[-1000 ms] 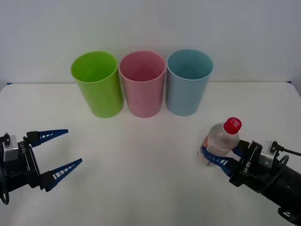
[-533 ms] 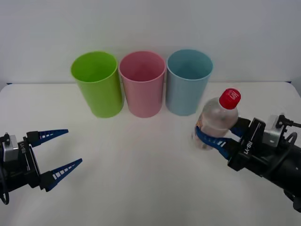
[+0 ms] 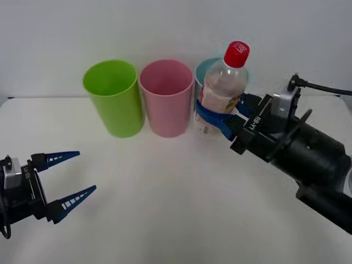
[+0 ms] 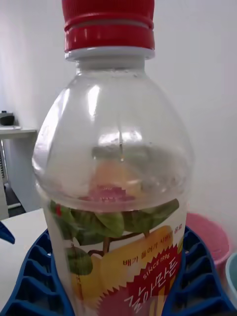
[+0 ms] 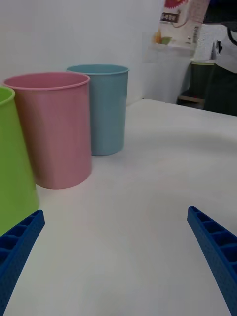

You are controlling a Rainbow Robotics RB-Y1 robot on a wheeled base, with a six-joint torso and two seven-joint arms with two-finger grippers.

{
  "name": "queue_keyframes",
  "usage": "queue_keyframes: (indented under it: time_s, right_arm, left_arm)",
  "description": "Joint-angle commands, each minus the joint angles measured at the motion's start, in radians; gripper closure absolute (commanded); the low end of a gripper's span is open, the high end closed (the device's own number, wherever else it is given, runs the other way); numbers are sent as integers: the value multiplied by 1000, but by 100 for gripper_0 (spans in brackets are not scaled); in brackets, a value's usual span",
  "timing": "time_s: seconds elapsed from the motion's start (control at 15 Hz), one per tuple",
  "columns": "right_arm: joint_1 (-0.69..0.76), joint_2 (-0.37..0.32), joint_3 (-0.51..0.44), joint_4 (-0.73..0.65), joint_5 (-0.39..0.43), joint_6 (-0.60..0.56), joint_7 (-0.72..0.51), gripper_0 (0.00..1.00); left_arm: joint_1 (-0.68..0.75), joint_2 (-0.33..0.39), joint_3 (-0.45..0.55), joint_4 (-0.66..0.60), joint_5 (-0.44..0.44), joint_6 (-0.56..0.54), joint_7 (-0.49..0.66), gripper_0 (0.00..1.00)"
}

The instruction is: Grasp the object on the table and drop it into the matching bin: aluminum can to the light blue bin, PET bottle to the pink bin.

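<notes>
Right gripper [image 3: 220, 116] holds the PET bottle [image 3: 223, 91] aloft, blue fingers clamped round its lower body, red cap up, bottle near upright w/ a slight lean. In the front view the bottle hangs in front of the light blue bin [image 3: 206, 69], covering most of it, just at 3 o'clock of the pink bin [image 3: 166, 98]. Whether it sits above either rim or short of them can't be told. The right wrist view shows the bottle [image 4: 118, 197] close up: clear, w/ a fruit-and-leaf label, fingers [image 4: 34, 276] cupping both sides; pink bin rim [image 4: 207, 242] at the edge behind it.

Left gripper [image 3: 69, 179] holds still at approx. 8 o'clock above the white bench [image 3: 165, 209], fingers spread wide, nothing between them, well apart from the bins. Left wrist view looks past its fingers [image 5: 212, 247] to the pink bin [image 5: 54, 128] and light blue bin [image 5: 101, 108] standing side by side, lime green bin [image 3: 113, 96] next in the row.
</notes>
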Motion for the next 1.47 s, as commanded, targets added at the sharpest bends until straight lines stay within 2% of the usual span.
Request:
queue_keyframes:
  time_s: [0.07,0.47,0.6,0.8,1.07,1.47]
  right_arm:
    - [-137,0,84,118,26,115,-13,100]
    - [-421,0,232,411,-2,335,-13,100]
    - [-493,3,255,486,-17,383,-13,100]
    - [-588,45,258,621,-16,412,-4,100]
    - [-662,98,261,741,3,470,9,100]
    - [-717,104,285,839,11,539,19,100]
  left_arm:
    - [0,0,0,0,0,0,0,0]
    - [0,0,0,0,0,0,0,0]
    - [0,0,0,0,0,0,0,0]
    - [0,0,0,0,0,0,0,0]
    - [0,0,0,0,0,0,0,0]
    - [0,0,0,0,0,0,0,0]
